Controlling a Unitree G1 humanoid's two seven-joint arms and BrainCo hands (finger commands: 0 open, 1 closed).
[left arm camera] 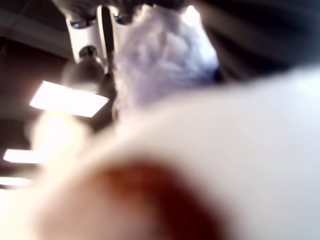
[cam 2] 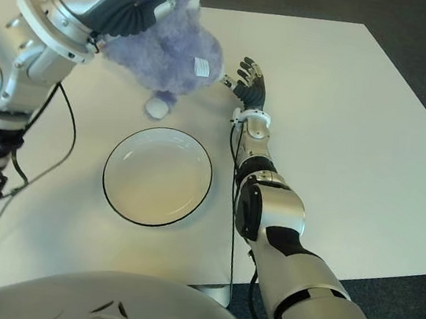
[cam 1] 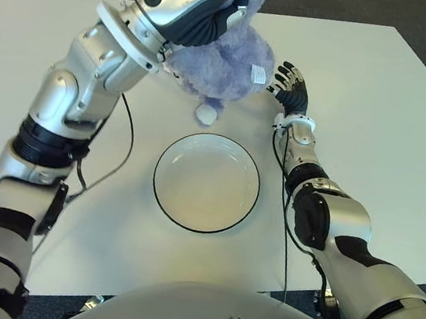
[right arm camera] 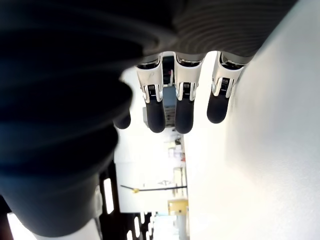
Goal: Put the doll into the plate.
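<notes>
We count one doll [cam 1: 219, 69], one plate [cam 1: 206, 182], two hands. The doll is a fuzzy purple plush, held up in the left hand [cam 1: 217, 17] over the far half of the desk [cam 1: 378, 111], above and beyond the plate's far rim; one pale foot [cam 1: 206, 113] hangs toward the rim and a white tag [cam 1: 258, 74] shows on its side. The left fingers are wrapped into the fur. The plate is white with a dark rim and sits on the middle of the desk with nothing in it. The right hand [cam 1: 290, 89] shows just right of the doll, fingers extended and loosely spread, holding nothing.

Only the eye views show the plate. The left wrist view gives purple fur [left arm camera: 165, 55] close up and ceiling lights, mostly blurred. The right wrist view shows four straight fingertips [right arm camera: 184, 117] beside the white desk surface.
</notes>
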